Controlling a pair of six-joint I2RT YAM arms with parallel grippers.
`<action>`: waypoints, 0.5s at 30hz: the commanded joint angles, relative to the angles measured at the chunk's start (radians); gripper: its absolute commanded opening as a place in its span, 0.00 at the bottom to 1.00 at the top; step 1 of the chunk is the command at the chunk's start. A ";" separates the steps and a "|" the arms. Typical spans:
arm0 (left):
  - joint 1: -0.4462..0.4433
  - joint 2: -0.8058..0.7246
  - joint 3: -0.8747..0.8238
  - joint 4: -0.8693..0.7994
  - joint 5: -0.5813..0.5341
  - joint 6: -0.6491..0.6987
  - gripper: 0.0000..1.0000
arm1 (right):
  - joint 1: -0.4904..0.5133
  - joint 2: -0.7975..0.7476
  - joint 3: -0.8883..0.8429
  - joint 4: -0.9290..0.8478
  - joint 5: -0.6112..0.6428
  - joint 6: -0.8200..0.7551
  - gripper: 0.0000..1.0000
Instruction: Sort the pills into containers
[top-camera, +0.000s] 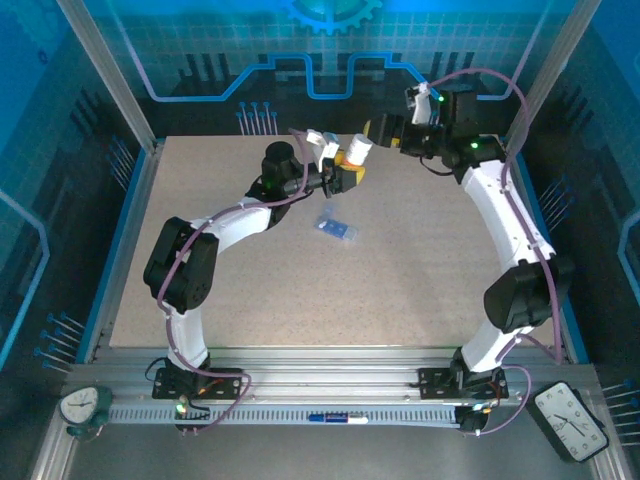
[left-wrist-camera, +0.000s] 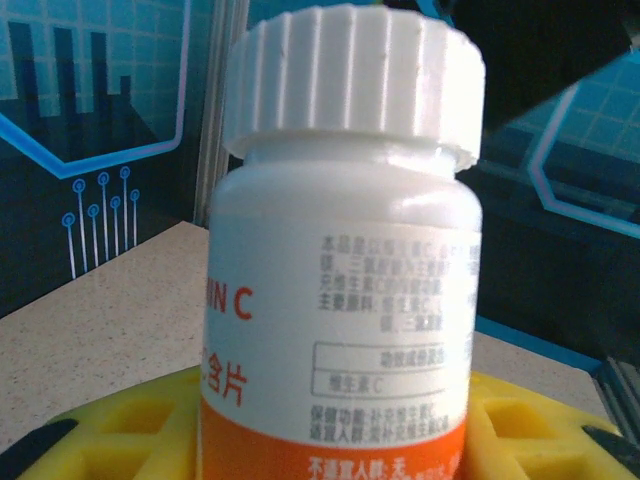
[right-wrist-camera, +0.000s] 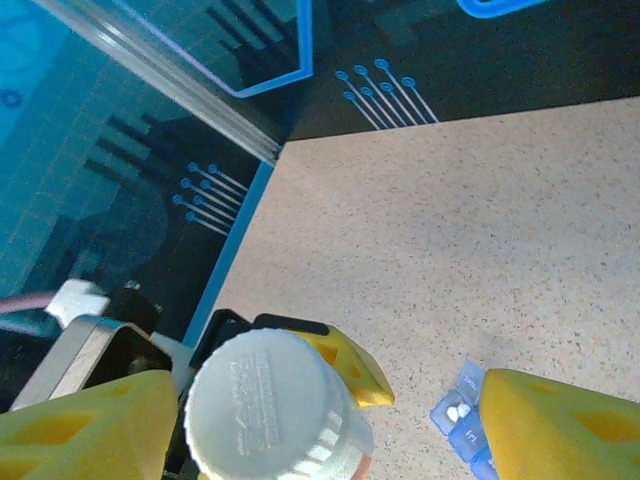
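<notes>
- The pill box (top-camera: 336, 228) lies flat on the table (top-camera: 200, 300), near the middle and nearer than both grippers. From the right wrist, one compartment (right-wrist-camera: 443, 417) looks open with white pills (right-wrist-camera: 457, 410) in it. The box is loose and probably light. A bottle or a finger coming down on its edge could slide or flip it and scatter what is already sorted.
- Just beyond the box, the left gripper (top-camera: 348, 176) is clamped on the body of the bottle (left-wrist-camera: 340, 300). It holds the bottle off the table, with yellow fingers on either side of the label. The body is smooth and round, so any twist applied at the top could spin it between the fingers or let it slip down.
- Farthest, the right gripper (right-wrist-camera: 330, 420) has its jaws apart astride the white cap (right-wrist-camera: 265, 405) and holds nothing. One finger sits close against the cap and the other is well clear.
  - Closing off-centre like this would push the cap sideways and lever the bottle in the left grip.
  - The cap sits on the neck, but whether it is loosened cannot be told. If it is loose, a knock could drop it and spill pills onto the table beside the box.
</notes>
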 joint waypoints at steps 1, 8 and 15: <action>0.006 -0.020 0.045 0.058 0.067 -0.035 0.00 | -0.005 0.055 0.111 -0.088 -0.124 -0.139 0.79; 0.005 -0.010 0.057 0.058 0.094 -0.064 0.00 | 0.020 0.149 0.267 -0.230 -0.144 -0.243 0.78; 0.006 -0.010 0.062 0.050 0.093 -0.062 0.00 | 0.049 0.161 0.283 -0.266 -0.131 -0.271 0.71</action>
